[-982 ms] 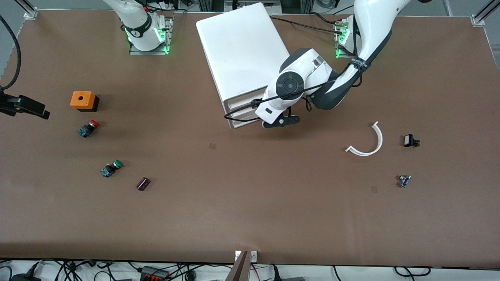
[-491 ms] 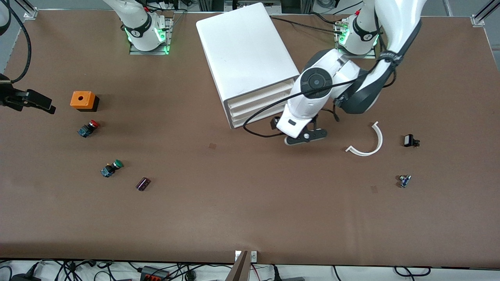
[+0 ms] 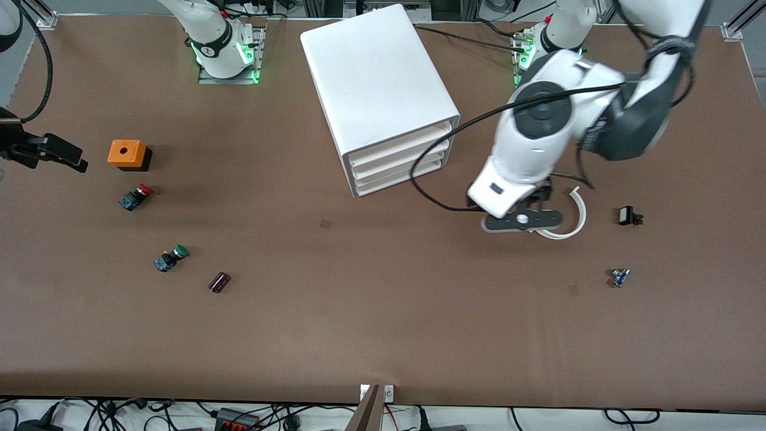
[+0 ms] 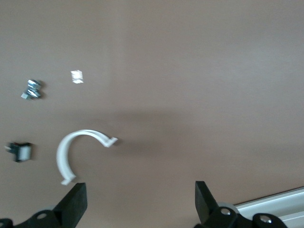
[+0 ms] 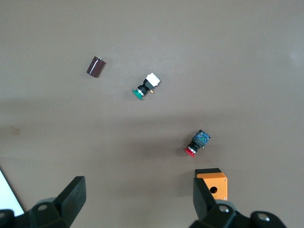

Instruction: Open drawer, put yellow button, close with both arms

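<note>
Two empty grippers: your left gripper (image 3: 522, 220) hangs wide open over the white curved clip (image 3: 581, 206), and the right gripper (image 5: 137, 202) is spread open above the table near the orange box. Top drawer (image 3: 398, 139), upper middle of frame, sits flush shut. Yellow button's nowhere visible, so probably it's inside, which would explain the idle fingers.

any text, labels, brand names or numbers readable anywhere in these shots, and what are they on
No text can be read in any view.
Dark band on the right arm's base: a small white mark, too small to read.
Dark band on the left arm's base: no legible mark.
White cabinet, orange box, red-capped button, green-capped button: no lettering shows.
</note>
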Robot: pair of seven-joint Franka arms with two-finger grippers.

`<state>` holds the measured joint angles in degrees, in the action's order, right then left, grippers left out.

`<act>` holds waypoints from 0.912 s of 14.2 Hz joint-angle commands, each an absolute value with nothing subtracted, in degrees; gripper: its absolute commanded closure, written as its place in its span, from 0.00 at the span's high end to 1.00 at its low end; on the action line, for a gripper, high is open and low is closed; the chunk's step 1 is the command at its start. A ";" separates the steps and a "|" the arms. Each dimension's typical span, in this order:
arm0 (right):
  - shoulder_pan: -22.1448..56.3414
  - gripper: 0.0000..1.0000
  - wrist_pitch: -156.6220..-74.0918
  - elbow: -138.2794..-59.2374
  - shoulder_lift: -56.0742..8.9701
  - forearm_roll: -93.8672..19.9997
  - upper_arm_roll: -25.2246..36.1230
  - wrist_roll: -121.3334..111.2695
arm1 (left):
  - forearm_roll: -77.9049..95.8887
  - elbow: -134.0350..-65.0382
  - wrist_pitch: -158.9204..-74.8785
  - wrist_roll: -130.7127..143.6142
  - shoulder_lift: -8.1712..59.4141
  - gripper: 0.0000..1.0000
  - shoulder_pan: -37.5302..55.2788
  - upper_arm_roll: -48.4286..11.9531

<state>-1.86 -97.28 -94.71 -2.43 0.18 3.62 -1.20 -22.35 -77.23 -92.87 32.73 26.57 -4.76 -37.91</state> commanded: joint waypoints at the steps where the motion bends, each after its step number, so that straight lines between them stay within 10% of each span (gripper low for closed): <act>1: -1.93 1.00 -98.09 -96.06 -1.32 1.14 3.16 -2.37 | -19.97 -77.08 -90.70 21.83 21.99 1.00 -10.79 -38.33; 7: -1.93 1.00 -97.65 -95.89 -1.41 1.14 3.25 -3.78 | -1.79 -91.98 -93.33 6.60 3.99 1.00 -3.35 -13.22; 13: -2.11 1.00 -97.47 -95.80 -1.49 0.79 3.25 -3.08 | -0.61 -104.94 -96.24 1.53 -7.91 1.00 -1.05 -5.36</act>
